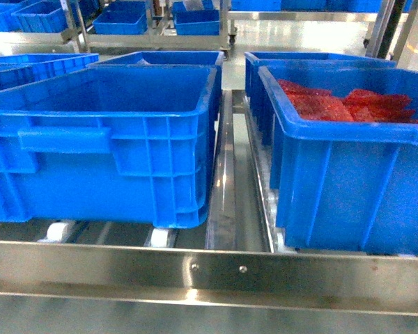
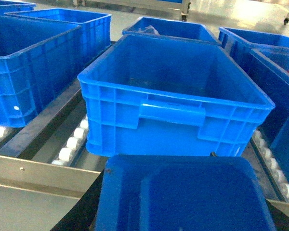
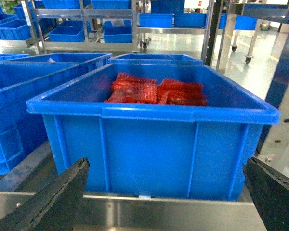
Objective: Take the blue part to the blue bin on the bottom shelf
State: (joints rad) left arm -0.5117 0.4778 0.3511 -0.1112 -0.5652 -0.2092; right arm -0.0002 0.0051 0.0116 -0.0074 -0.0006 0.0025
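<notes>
The blue part fills the bottom of the left wrist view, close to the camera. My left gripper is shut on it, and the part hides the fingers almost entirely. Just beyond it stands the blue bin, deep and empty, on the bottom shelf's white rollers. In the head view that bin sits left of centre behind the steel front rail; neither gripper shows there. My right gripper stands open, black fingertips wide apart, with nothing between them.
A like blue crate with red bubble-wrap packets stands right in front of the right gripper and on the right in the head view. More blue crates stand left and behind. A steel divider rail runs between the lanes.
</notes>
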